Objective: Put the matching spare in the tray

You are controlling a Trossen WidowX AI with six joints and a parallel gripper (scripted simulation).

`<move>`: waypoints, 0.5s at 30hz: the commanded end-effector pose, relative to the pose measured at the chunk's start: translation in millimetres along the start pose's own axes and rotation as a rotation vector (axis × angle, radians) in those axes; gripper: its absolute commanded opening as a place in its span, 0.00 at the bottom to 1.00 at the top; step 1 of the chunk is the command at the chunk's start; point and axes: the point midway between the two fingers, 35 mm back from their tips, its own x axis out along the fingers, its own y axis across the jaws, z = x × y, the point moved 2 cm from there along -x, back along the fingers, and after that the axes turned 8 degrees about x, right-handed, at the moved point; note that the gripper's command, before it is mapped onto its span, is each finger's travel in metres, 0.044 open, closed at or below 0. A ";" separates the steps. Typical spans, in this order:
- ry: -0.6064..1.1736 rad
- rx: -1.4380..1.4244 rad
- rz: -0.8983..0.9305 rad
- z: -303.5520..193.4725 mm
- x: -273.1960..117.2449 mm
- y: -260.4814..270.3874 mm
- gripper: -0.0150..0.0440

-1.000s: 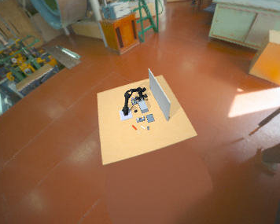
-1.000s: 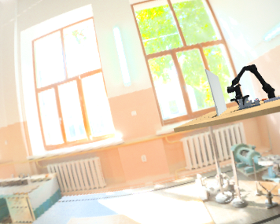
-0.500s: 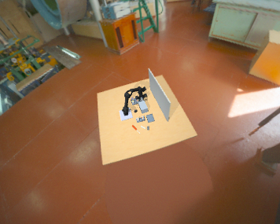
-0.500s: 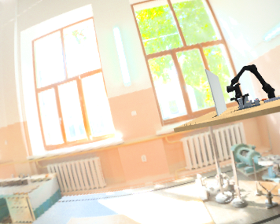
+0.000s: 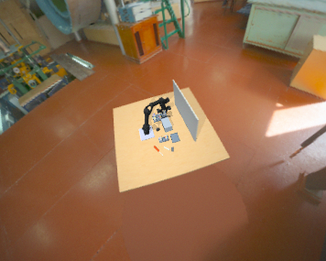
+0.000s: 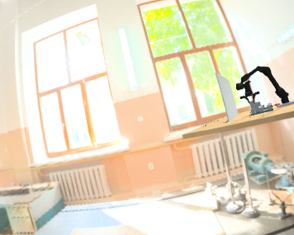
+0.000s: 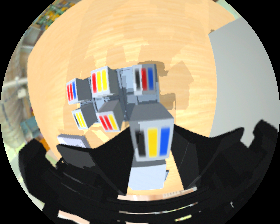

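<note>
a black robot arm point(image 5: 146, 115) point(image 6: 267, 72) bends over a wooden table point(image 5: 135, 170) point(image 6: 213, 129) point(image 7: 190, 50), its gripper point(image 5: 165, 110) point(image 6: 251, 98) point(image 7: 149, 125) partly open and closed on a grey spare with black, yellow and blue stripes point(image 7: 152, 141). the spare is between the fingers, stripes toward the wrist camera, near a group of other striped blocks, among them one with black, red and blue bars point(image 7: 144, 79) and one with red and yellow bars point(image 7: 100, 81). a tall grey panel point(image 5: 186, 112) point(image 6: 226, 96) point(image 7: 242, 82) stands upright at one side, while a small red-orange item point(image 5: 157, 148) lies on the tabletop near a flat grey square piece point(image 5: 175, 137)
</note>
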 end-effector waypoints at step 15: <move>-0.005 0.004 -0.003 6.6 -54.9 0.9 0.25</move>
